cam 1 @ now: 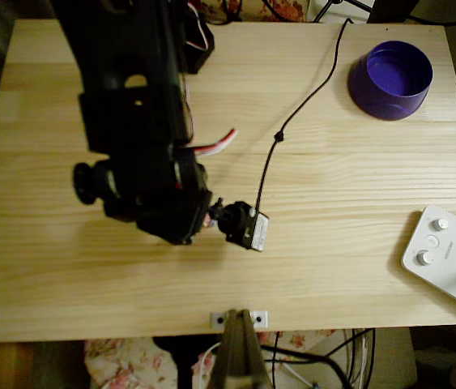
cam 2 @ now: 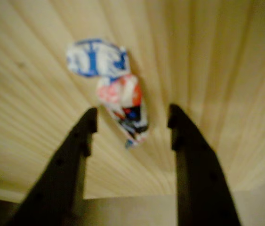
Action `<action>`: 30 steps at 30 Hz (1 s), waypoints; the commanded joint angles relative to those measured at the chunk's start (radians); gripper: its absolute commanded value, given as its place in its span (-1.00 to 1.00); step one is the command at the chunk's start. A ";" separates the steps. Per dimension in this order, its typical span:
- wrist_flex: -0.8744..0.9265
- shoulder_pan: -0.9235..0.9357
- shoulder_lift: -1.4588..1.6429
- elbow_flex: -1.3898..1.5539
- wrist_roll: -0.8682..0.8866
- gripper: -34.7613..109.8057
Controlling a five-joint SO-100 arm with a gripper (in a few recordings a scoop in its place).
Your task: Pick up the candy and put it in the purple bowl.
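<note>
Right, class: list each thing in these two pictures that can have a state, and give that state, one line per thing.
Tool: open, fingers either side of the sweet, not touching it.
Sweet: wrapped, lying flat on the table, not yet picked up.
Purple bowl: upright, empty, at the table's far right corner in the overhead view.
White device: flat on the table, untouched.

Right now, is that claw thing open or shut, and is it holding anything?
Gripper: open, holding nothing; the candy lies on the table between its jaws.
</note>
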 commanded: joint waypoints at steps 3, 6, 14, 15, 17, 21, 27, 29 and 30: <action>0.008 -0.008 0.034 0.002 -0.014 -0.25; 0.011 -0.008 0.031 0.002 -0.023 -0.27; -0.002 -0.009 0.031 -0.003 0.025 -0.36; -0.003 -0.011 0.031 -0.003 0.032 -0.37; -0.008 -0.012 0.032 -0.003 0.044 -0.38; -0.025 -0.012 0.041 0.003 0.069 -0.41; -0.023 -0.011 0.061 0.006 0.097 -0.42; -0.012 -0.011 0.077 0.014 0.097 -0.42; -0.008 -0.009 0.084 0.017 0.098 -0.42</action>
